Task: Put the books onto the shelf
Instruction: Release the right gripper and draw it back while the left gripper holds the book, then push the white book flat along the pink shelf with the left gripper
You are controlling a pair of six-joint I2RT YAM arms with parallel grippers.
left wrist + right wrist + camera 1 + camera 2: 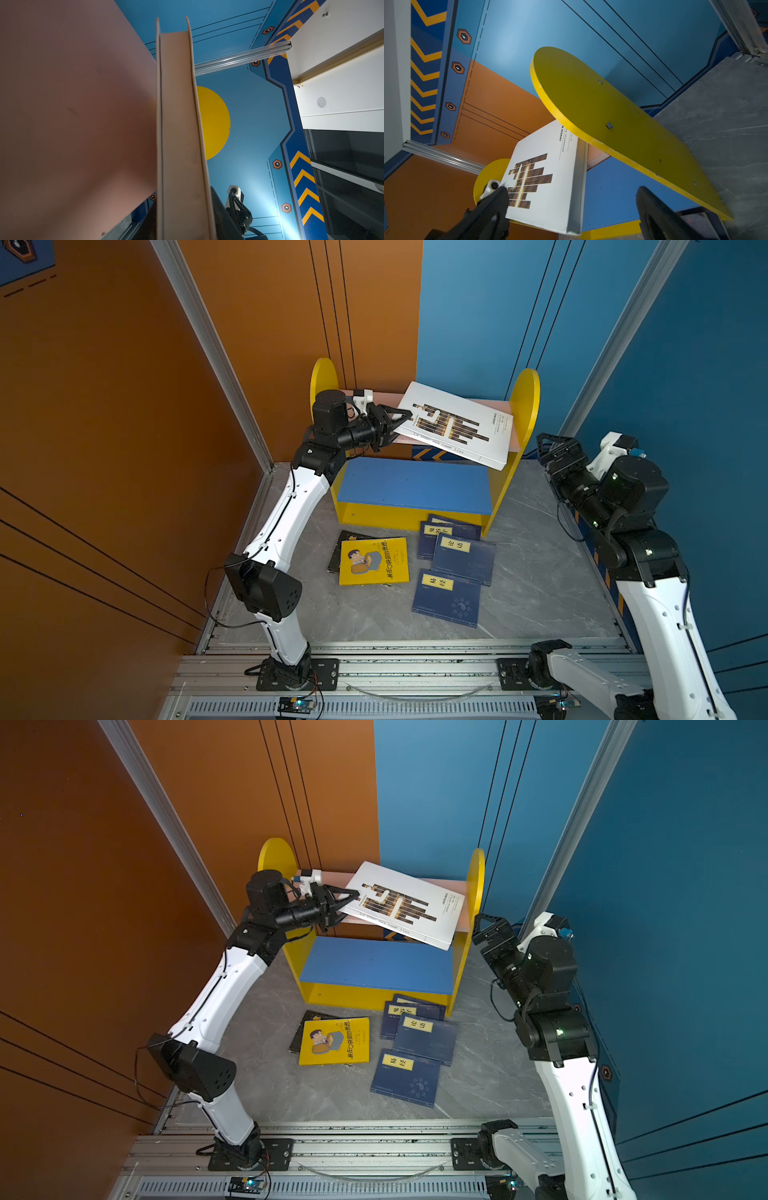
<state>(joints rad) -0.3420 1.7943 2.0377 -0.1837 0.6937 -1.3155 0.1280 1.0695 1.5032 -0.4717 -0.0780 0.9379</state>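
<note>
- Top views both show a grey table with the shelf standing at its far end, against the wall.
- On the shelf's pink upper board lies the white book. It is tilted, cover up, and its near right corner juts forward over the blue lower board, close to the right side panel.
- Four navy books lie flat and overlapping on the table, just in front of the shelf's right half.
- Left of them, a yellow book lies flat.
- It rests on a black book, which shows only along its left and far edges.
- Reaching in from the left side panel, the left gripper is clamped on the white book's left corner. In the left wrist view the book runs edge-on between the fingers.
- Outside the right side panel, the right gripper is apart from the shelf. Its jaws are spread wide and hold nothing.
</note>
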